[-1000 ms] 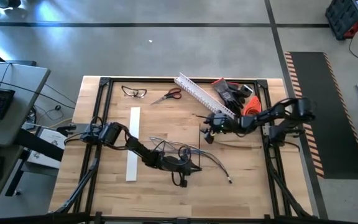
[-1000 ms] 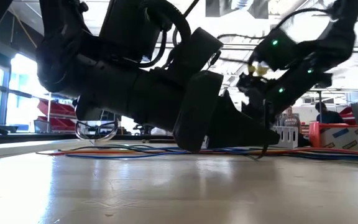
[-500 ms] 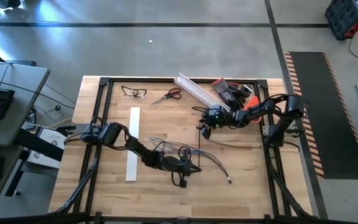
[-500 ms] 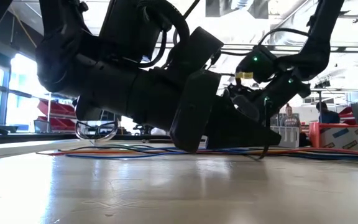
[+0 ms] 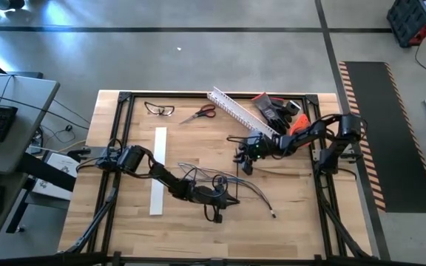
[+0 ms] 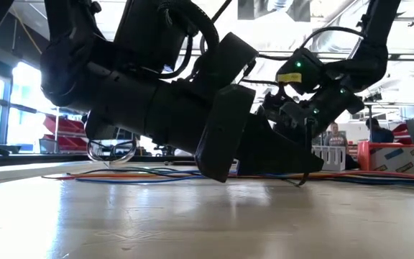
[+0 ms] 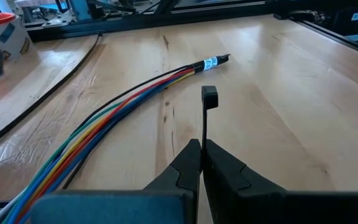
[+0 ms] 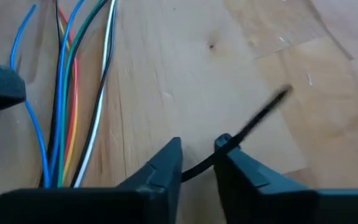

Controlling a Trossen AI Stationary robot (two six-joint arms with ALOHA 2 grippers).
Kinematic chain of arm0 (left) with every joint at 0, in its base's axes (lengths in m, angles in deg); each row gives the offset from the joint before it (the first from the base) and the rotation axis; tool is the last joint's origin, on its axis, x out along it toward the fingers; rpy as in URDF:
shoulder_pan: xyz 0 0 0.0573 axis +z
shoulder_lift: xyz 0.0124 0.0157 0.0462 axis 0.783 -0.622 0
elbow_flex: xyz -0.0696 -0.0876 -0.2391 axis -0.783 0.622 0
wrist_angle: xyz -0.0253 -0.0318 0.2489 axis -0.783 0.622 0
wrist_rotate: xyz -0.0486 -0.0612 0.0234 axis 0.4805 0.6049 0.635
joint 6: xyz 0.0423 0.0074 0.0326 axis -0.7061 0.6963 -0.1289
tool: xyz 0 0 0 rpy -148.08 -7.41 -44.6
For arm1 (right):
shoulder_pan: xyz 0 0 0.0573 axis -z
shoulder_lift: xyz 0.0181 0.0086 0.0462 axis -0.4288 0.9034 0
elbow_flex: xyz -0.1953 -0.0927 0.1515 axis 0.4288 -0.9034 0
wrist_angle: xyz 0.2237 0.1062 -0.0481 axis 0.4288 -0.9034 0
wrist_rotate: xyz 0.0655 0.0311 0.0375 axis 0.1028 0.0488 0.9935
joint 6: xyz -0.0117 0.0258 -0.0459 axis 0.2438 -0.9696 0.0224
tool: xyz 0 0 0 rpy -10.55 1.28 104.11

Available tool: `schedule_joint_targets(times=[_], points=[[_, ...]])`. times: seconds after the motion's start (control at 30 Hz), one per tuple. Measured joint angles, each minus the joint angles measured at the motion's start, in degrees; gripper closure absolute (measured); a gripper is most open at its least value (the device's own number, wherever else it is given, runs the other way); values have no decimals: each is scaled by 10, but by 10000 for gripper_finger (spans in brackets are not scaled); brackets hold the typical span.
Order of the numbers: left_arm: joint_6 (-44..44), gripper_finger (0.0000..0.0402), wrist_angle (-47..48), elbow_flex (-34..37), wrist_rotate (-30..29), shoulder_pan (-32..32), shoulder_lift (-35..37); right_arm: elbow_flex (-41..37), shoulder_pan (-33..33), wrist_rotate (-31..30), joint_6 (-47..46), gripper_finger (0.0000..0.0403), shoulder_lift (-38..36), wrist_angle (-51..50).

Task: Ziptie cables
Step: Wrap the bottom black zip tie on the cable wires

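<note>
The cables [image 5: 248, 188] lie in a loose bundle on the wooden table, coloured wires side by side [image 7: 123, 106]. My left gripper [image 5: 232, 199] sits low beside them, shut on a black ziptie whose square head [image 7: 209, 96] points away past the fingertips. My right gripper [image 5: 244, 153] is down at the table top farther back, tilted down. In its wrist view its fingers [image 8: 173, 158] stand a little apart with another black ziptie [image 8: 260, 115] running slantwise between them; the cables [image 8: 73, 81] lie just beyond. My left gripper pinches the ziptie's strip [image 7: 203, 127] between its two fingers, which lie along the strip and come almost level from the table's left. The strip sticks straight out past the fingertips, head end free. My right gripper: I cannot tell whether its fingers touch the ziptie between them.
A white slotted channel [image 5: 235, 109], red-handled scissors [image 5: 200, 113] and glasses [image 5: 160, 110] lie along the far edge. Black and orange gear [image 5: 279, 111] is piled at the far right. A white strip [image 5: 157, 170] lies left of the cables. A black frame [image 5: 117, 148] rims the table.
My right gripper has shifted slightly toward the table's left, sunk toward the table and tipped its fingers further down. The cables and my left gripper have stayed put.
</note>
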Motion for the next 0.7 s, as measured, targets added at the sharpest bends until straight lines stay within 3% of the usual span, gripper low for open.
schedule_joint_targets(times=[0.13, 0.43, 0.7], points=[[14, 402, -4, 0, -1, 1, 0, 0, -26, -43, 22, 395, 0, 0], [46, 402, -34, 0, -3, 4, 0, -38, -137, -239, 48, 403, -24, 19], [81, 401, -62, -7, 45, 29, 0, -73, -230, -362, 18, 403, -118, -55]])
